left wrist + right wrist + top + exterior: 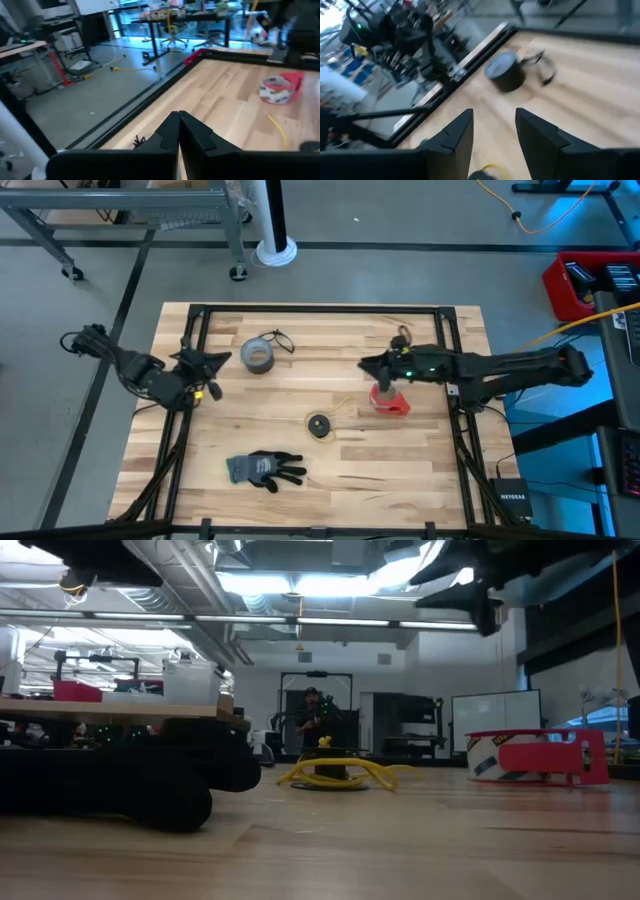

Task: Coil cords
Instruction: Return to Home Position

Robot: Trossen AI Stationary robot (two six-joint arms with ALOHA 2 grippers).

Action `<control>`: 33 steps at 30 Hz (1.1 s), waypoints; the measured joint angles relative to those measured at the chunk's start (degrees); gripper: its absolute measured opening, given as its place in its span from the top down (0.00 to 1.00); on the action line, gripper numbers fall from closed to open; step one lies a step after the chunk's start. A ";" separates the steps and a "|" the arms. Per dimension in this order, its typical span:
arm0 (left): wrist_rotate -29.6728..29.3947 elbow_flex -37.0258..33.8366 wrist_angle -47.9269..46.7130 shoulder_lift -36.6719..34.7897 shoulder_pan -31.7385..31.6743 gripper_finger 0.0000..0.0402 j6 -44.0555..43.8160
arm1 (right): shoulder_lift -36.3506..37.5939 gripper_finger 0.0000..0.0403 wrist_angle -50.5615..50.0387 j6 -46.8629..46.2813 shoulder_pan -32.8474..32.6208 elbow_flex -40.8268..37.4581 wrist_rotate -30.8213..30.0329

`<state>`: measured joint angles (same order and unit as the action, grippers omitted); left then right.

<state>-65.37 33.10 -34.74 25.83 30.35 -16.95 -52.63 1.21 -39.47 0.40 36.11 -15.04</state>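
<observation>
The yellow cord (320, 424) lies coiled on the table with a black part at its middle and a loose yellow tail toward the red tape roll; it also shows in the low view (335, 773). The thin black cord (282, 340) lies in a loose loop beside the grey tape roll (258, 356), and shows in the right wrist view (543, 64). My right gripper (365, 365) is open and empty, in the air above the table's middle, far of the yellow cord. My left gripper (218, 362) is shut and empty at the table's left edge.
A red tape roll (390, 400) lies right of the yellow cord, below my right arm. A grey and black glove (264, 468) lies near the front edge. A black frame (320, 310) runs along the table's far and side edges. Bare wood shows at the front right.
</observation>
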 joint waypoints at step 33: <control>30.43 -30.25 46.44 -12.56 -6.32 1.00 26.88 | 36.50 0.62 -7.30 1.69 0.00 -22.37 -3.88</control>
<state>-34.94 2.85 11.70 13.27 24.03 9.93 -16.13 -6.09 -37.78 0.40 13.74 -18.92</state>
